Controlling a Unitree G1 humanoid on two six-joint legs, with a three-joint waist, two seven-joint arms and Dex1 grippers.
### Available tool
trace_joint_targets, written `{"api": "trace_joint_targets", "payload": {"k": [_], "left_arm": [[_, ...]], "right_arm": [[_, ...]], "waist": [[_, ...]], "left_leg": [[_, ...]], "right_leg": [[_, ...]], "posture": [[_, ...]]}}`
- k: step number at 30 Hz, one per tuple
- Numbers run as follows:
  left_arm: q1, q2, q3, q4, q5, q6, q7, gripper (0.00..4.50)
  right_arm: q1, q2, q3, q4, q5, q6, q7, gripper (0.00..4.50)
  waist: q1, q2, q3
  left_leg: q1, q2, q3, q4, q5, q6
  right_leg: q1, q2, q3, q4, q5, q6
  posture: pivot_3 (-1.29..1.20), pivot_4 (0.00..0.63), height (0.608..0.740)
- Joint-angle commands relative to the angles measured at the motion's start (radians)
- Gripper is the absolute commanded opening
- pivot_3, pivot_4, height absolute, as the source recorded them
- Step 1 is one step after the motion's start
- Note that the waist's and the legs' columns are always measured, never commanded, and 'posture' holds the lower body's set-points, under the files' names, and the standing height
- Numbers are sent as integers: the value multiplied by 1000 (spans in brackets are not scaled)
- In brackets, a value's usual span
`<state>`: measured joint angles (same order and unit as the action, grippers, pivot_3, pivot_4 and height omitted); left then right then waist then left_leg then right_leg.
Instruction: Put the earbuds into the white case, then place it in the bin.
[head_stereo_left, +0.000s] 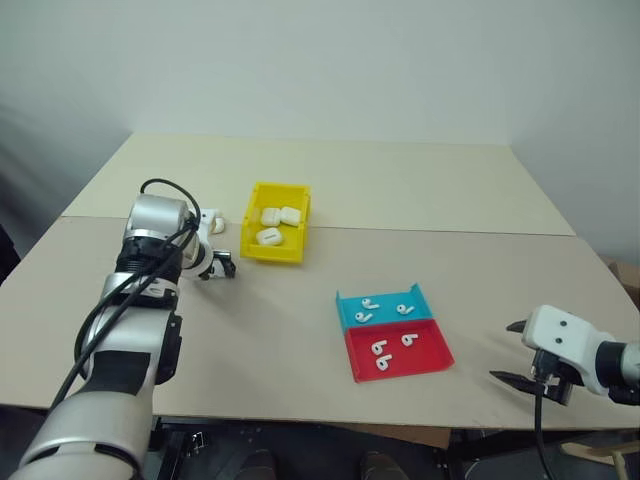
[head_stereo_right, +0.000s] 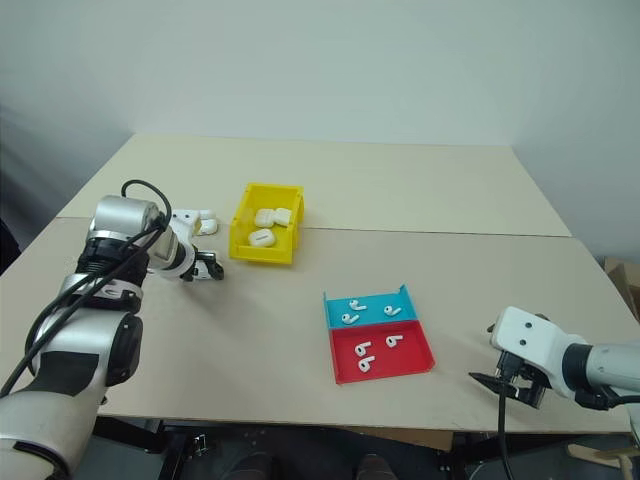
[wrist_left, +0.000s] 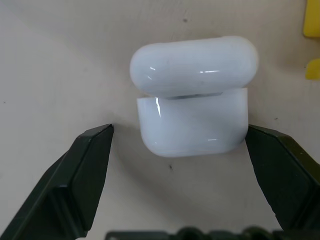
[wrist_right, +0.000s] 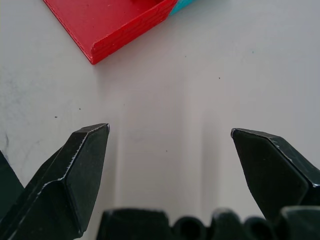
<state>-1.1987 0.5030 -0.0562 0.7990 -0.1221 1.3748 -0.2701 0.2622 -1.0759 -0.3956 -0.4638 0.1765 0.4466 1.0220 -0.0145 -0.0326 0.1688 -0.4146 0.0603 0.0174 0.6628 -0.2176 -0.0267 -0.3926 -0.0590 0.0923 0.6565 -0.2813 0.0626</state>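
Right gripper (head_stereo_left: 513, 350) hangs nearest, over bare table (head_stereo_left: 260, 340) at the near right edge, fingers spread wide with nothing between them. Beyond it lie a red tray (head_stereo_left: 433, 362) and a blue tray (head_stereo_left: 418, 298), touching along one side. Count of earbuds (head_stereo_left: 381, 352): three in the red, three in the blue, six total. They look tiny, glossy and light; judged slippery and apt to skitter under a fingertip, best pinched across the stem. Farther left, the left gripper (wrist_left: 180, 140) is spread open, straddling the white case (wrist_left: 192, 125), one finger touching or nearly touching its side, the other apart; no grip yet. The case sits on the table near the yellow bin (head_stereo_left: 249, 214), lid ajar. Judged rigid, light, smooth shell with rounded corners, so likely to squirt out of a squeeze; hold the lower body across its flat sides, below the lid seam. Cases: three in the bin, at least one outside it.
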Motion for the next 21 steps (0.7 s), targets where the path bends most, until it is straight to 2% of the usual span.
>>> {"api": "trace_joint_targets", "payload": {"k": [1, 6, 9, 12, 13, 21], "left_arm": [[-29, 2, -11, 8, 19, -28, -17, 4481], [-31, 2, -28, 12, 25, -33, -45, 4481], [-28, -1, -24, 7, 26, -29, -43, 3902], [-21, -2, -20, 11, 29, -34, -40, 2899], [-26, -2, -12, 20, 24, -25, -41, 2745], [10, 45, -76, -121, 41, -25, -80, 2744]], "right_arm": [[-1, -3, -29, -23, -9, 6, -9, 4500], [0, -6, -25, -23, -13, 5, -7, 4500], [-3, -7, -19, -22, -20, 6, -9, 4500], [-1, -5, -15, -21, -25, 4, -10, 4500], [0, -5, -14, -22, -27, 4, -10, 4500], [-2, -7, -18, -26, -29, 7, -7, 4500]], "waist": [[0, 0, 0], [0, 0, 0], [0, 0, 0], [-1, 0, 0], [-1, 0, 0], [-1, 0, 0]], "left_leg": [[0, 0, 0, 0, 0, 0], [0, 0, 0, 0, 0, 0], [0, 0, 0, 0, 0, 0], [0, 0, 0, 0, 0, 0], [0, 0, 0, 0, 0, 0], [0, 0, 0, 0, 0, 0]], "right_leg": [[0, 0, 0, 0, 0, 0], [0, 0, 0, 0, 0, 0], [0, 0, 0, 0, 0, 0], [0, 0, 0, 0, 0, 0], [0, 0, 0, 0, 0, 0], [0, 0, 0, 0, 0, 0]], "posture": [[0, 150, 740], [0, 150, 740], [0, 150, 740], [0, 150, 740], [0, 150, 740], [0, 150, 740]]}}
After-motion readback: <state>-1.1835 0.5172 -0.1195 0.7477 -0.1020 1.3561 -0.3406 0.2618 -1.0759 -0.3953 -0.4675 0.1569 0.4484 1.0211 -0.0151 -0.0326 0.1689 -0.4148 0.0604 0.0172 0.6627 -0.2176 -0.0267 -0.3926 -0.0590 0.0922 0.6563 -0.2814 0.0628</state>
